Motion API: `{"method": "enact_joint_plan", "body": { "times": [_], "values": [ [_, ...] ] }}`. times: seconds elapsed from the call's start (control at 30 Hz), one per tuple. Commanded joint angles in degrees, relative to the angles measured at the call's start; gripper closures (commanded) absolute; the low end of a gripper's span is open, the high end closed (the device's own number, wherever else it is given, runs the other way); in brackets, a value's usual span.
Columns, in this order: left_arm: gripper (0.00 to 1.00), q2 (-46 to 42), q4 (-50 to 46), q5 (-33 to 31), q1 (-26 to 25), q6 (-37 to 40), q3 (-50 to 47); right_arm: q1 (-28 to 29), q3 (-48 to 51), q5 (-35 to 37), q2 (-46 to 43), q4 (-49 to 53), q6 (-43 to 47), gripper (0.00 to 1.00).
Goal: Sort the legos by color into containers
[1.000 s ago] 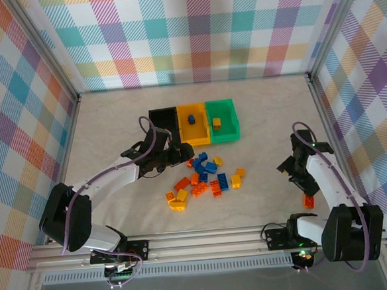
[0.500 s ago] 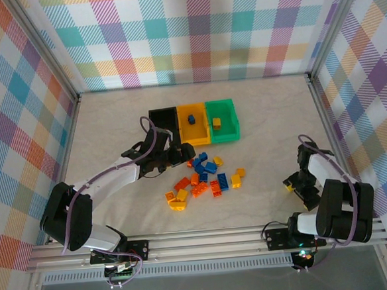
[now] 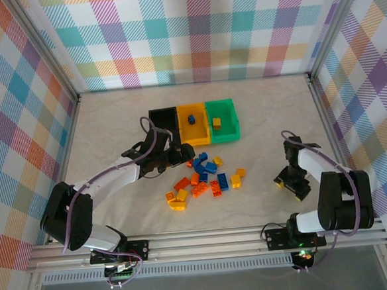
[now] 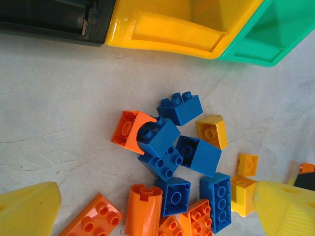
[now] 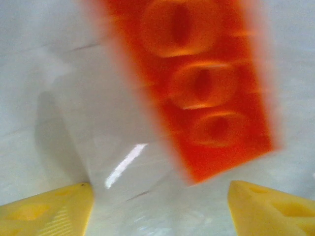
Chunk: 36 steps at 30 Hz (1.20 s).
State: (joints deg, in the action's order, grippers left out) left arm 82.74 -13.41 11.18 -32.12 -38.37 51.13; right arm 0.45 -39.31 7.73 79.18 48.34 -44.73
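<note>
Legos, small red-orange, blue and yellow studded plastic bricks (image 3: pixel 205 176), are piled on the surface (image 3: pixel 112 124) at 6 o'clock from the joined black, yellow and green plastic bins (image 3: pixel 223 139). Left claw (image 4: pixel 157 209) hangs released over them. Right claw (image 5: pixel 160 206) is spread too, with a blurry orange brick (image 5: pixel 197 83) at its 12, ungripped.

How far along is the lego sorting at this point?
Done: one small blue brick lies in the yellow plastic bin, one yellow brick in the green bin. In hand: nothing gripped; the right gripper is open over a lone red-orange brick, the left gripper open above the pile of loose bricks. Left: that whole pile on the table.
</note>
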Motion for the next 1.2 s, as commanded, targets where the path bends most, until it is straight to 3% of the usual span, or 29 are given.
{"method": "enact_joint_plan", "body": {
  "times": [0.0, 0.27, 0.47, 0.6, 0.8, 1.03, 1.17],
  "values": [
    [0.0, -0.25, -1.29, -0.79, 0.65, 0.05, 1.05, 2.83, -4.43, -9.0, -0.2, -6.89, 2.94, 0.19],
    [0.0, -3.99, 0.45, -2.82, 0.65, 0.73, -3.04, 0.68, -5.24, -7.9, -5.23, -4.22, 3.67, 0.1],
    [0.0, -5.7, 3.26, -2.7, 0.65, 0.09, -7.43, -6.66, -5.92, -5.9, -5.06, 1.05, 8.48, 0.1],
    [0.0, -4.53, 5.2, -1.64, 0.65, 0.47, -8.84, -16.28, -4.34, -5.9, -7.28, 2.25, 10.43, 0.06],
    [0.0, -1.89, 8.65, 1.22, 0.7, 0.17, -10.0, -19.15, -5.16, -3.03, -0.22, 0.29, 10.11, 0.05],
    [0.0, -1.23, 9.08, 2.09, 0.83, 0.83, -10.28, -19.34, -7.54, -2.93, 8.39, -5.24, 12.29, 0.12],
    [0.0, -1.45, 9.05, 1.67, 0.9, 0.75, -10.18, -19.34, -6.46, -3.2, 10.38, -7.42, 13.23, 0.25]
  ]
}}
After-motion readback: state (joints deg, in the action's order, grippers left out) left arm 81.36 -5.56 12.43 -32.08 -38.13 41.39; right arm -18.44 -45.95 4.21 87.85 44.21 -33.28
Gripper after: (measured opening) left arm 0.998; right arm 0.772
